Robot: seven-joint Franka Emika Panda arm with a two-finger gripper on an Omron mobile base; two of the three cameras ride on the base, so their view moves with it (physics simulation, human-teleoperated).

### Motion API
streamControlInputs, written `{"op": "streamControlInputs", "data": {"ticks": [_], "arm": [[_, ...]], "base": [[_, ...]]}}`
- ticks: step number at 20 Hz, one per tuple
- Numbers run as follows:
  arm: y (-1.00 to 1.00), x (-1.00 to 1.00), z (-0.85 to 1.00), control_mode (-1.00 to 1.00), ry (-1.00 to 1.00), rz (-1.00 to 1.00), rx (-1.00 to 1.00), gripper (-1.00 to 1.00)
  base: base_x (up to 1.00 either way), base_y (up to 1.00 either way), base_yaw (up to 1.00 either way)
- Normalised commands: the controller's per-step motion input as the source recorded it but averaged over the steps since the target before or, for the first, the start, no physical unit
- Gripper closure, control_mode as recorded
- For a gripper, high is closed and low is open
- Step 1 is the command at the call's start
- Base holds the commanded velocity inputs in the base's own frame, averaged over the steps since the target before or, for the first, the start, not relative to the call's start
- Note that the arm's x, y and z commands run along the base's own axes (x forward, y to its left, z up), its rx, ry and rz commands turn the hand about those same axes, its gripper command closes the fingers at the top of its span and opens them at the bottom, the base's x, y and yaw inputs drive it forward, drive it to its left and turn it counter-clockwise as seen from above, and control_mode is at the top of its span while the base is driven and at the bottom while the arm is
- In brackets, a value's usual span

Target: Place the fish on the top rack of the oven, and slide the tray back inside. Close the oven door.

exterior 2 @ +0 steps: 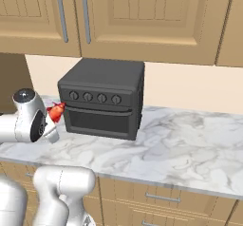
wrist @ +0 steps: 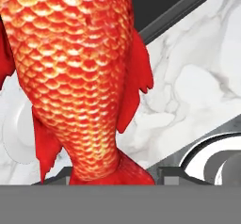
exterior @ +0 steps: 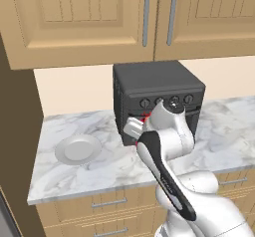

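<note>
Item: fish (wrist: 80, 82), red-orange, scaled, clamped tail-first in the gripper (exterior 2: 53, 120), carried in the air just in front of the oven (exterior 2: 102, 104), near that box's lower corner at about 9 o'clock in the right base view. Item: oven, dark grey box with four knobs, on the marble counter (exterior 2: 190, 149); its door (exterior 2: 97, 120) appears closed and no rack is drawn out. Item: white plate (exterior: 77, 149), on the counter at 9 o'clock from the oven in the left base view. Hazards, judged: the closed door blocks delivery; opening it one-handed risks dropping the fish; a tail-only hold may slip or swing against the front.
</note>
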Motion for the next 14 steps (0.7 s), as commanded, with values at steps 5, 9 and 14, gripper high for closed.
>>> {"op": "streamControlInputs", "data": {"ticks": [5, 9, 14], "arm": [[-1.0, -0.33, 0.26, -1.0, -0.08, 0.08, 0.08, 1.0], [-0.76, -0.04, 0.01, -1.0, -0.05, 0.03, 0.07, 1.0], [-0.3, 0.0, 0.0, -1.0, 0.0, 0.02, 0.02, 1.0]], "base": [[0.0, 0.0, 0.0], [0.0, 0.0, 0.0], [0.0, 0.0, 0.0]]}}
